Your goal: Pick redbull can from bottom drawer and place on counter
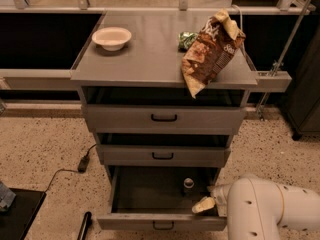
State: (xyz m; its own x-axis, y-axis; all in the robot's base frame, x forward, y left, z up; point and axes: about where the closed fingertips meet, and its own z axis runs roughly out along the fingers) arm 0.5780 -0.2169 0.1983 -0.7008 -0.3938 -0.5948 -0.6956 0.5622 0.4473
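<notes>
The redbull can [188, 184] stands upright inside the open bottom drawer [160, 221], toward its back right, its silver top showing. My gripper [204, 204] reaches into the drawer from the right, near the front right corner, a little in front of and to the right of the can, apart from it. The white arm [265, 211] fills the lower right. The counter [150, 54] is the grey cabinet top above the three drawers.
On the counter sit a white bowl [112, 37] at the left, a brown chip bag [212, 49] hanging over the front right edge, and a green packet [187, 39] behind it. A black cable [82, 163] lies on the speckled floor at the left.
</notes>
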